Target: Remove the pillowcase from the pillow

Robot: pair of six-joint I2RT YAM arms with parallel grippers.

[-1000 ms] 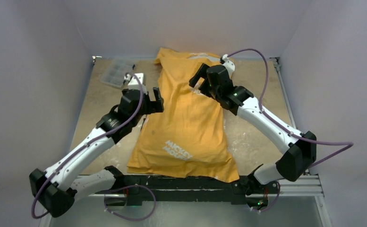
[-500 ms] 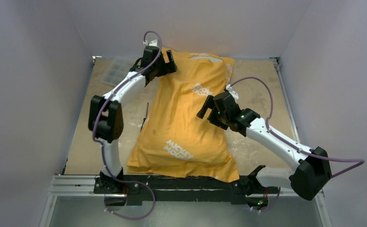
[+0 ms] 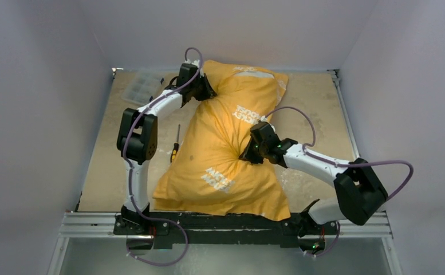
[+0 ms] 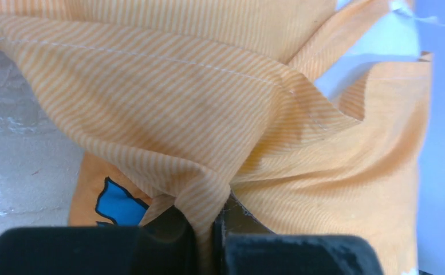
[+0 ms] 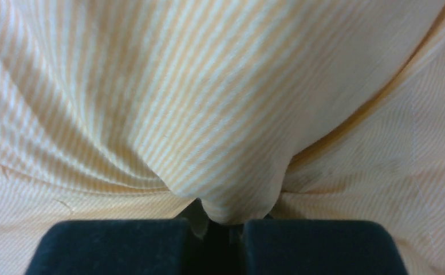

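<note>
Stuffed orange-yellow fabric pillowcase (image 3: 225,154) lying along the middle of the sandy flat tabletop (image 3: 317,109), from 6 o'clock up to 12.
The plump white pillow (image 3: 281,85) sits inside it, a corner showing at 1 o'clock. The left end effector (image 3: 204,91) is at the pillowcase's 11 o'clock corner, the right end effector (image 3: 247,154) on its top face near the middle, each with a fold of cloth between its fingers. A clear plastic compartment box (image 3: 141,87) lies in the tabletop's 10 o'clock corner; a yellow-and-black-handled screwdriver (image 3: 175,148) lies just beside the pillowcase at 9 o'clock.
</note>
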